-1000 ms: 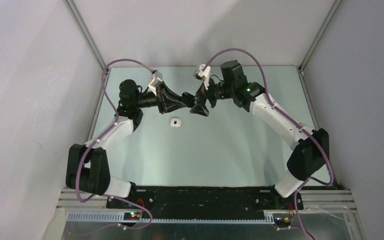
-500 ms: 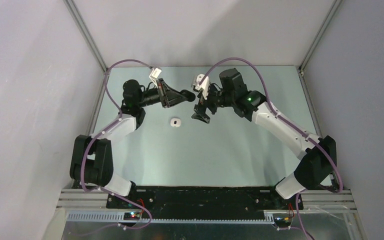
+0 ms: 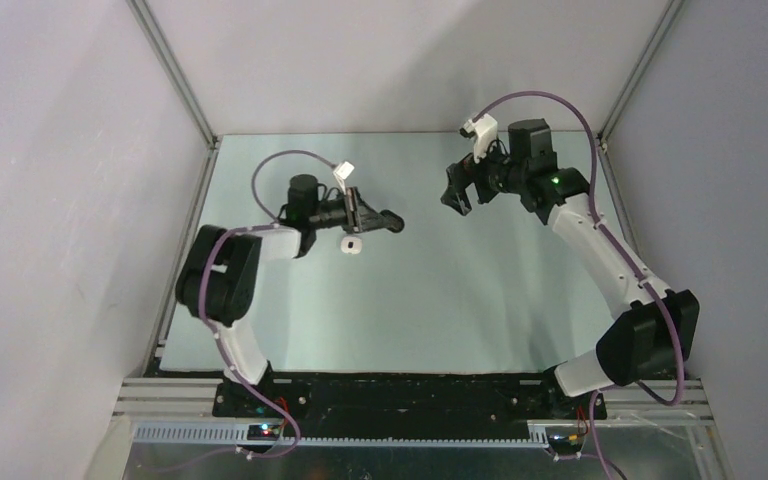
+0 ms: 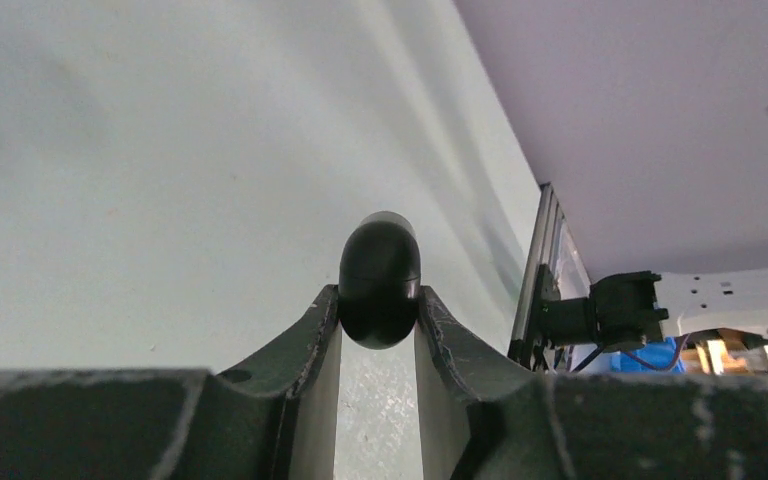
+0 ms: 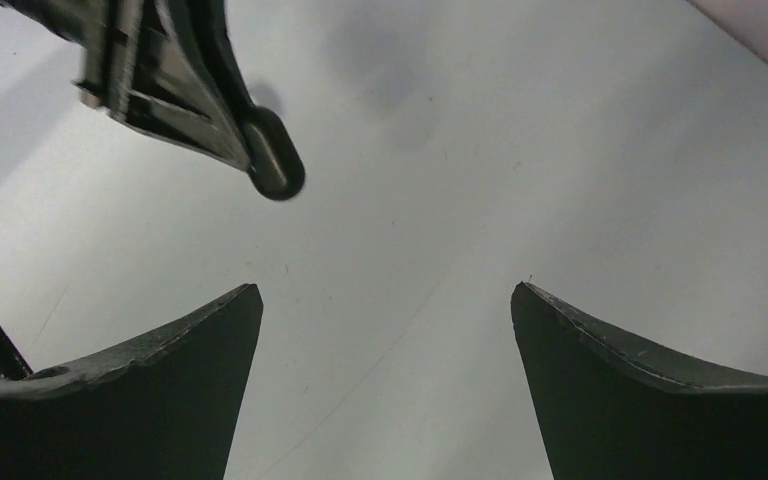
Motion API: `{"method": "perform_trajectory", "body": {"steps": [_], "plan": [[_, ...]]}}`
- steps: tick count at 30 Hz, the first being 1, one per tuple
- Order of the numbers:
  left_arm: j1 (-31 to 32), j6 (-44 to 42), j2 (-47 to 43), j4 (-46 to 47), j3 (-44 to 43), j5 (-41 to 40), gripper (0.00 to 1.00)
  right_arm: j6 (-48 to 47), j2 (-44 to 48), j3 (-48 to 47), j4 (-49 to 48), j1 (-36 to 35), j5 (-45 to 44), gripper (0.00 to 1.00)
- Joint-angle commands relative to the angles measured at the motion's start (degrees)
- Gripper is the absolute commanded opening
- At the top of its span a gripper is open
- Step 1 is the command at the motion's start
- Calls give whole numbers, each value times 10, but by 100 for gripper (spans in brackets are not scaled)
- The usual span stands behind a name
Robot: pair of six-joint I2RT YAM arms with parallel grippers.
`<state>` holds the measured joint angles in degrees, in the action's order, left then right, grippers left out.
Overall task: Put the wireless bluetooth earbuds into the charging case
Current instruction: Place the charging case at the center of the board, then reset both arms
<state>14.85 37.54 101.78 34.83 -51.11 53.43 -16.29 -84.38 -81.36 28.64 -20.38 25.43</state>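
My left gripper (image 3: 388, 222) is shut on a black, pebble-like charging case (image 3: 394, 222) with its lid closed, held above the table. In the left wrist view the case (image 4: 380, 265) sits between my fingertips (image 4: 325, 310), a seam running across it. My right gripper (image 3: 455, 195) is open and empty, up at the back right; in the right wrist view (image 5: 387, 300) the jaws stand wide apart, with the black case (image 5: 276, 166) ahead. A small white case-like object (image 3: 351, 245) lies on the table just under the left gripper. No earbuds are in view.
The pale green table (image 3: 460, 300) is enclosed by grey walls on three sides, with metal posts (image 3: 175, 80) at the back corners. Purple cables loop over both arms. A frame rail (image 4: 540, 270) shows at the table edge.
The two grippers, close together at the back middle before, have parted. The left one came forward and down with the black case; the right one swung right and back, open.
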Motion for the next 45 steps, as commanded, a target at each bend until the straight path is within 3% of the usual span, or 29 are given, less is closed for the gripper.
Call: {"method": "perform_trajectory", "body": {"steps": [1,8,13,15,19,20,22,24,31,38,45], "plan": [[58,-44,59,-91,-69,-15,1,23,28,12,36,10,6,99],[135,-125,126,-265,-139,-33,1,36,13,18,19,17,23,99],[147,-190,146,-405,-177,-70,1,47,-8,17,-7,23,27,99],[147,-223,149,-461,-198,-103,7,51,-18,14,-16,24,27,99],[145,-283,141,-549,-254,-192,29,57,-48,-10,-28,24,28,99],[142,-289,137,-571,-273,-221,46,57,-61,-18,-29,25,26,99],[132,-313,128,-602,-307,-267,93,59,-79,-51,-30,26,18,99],[118,-342,116,-624,-341,-295,99,63,-95,-79,-27,31,11,99],[33,-396,58,-662,-453,-328,100,104,-132,-147,-30,68,-6,99],[-48,-427,-64,-644,-512,-420,100,158,-130,-213,-12,68,-254,100],[-55,-428,-100,-621,-497,-521,100,160,-89,-185,-45,64,-333,99]]}}
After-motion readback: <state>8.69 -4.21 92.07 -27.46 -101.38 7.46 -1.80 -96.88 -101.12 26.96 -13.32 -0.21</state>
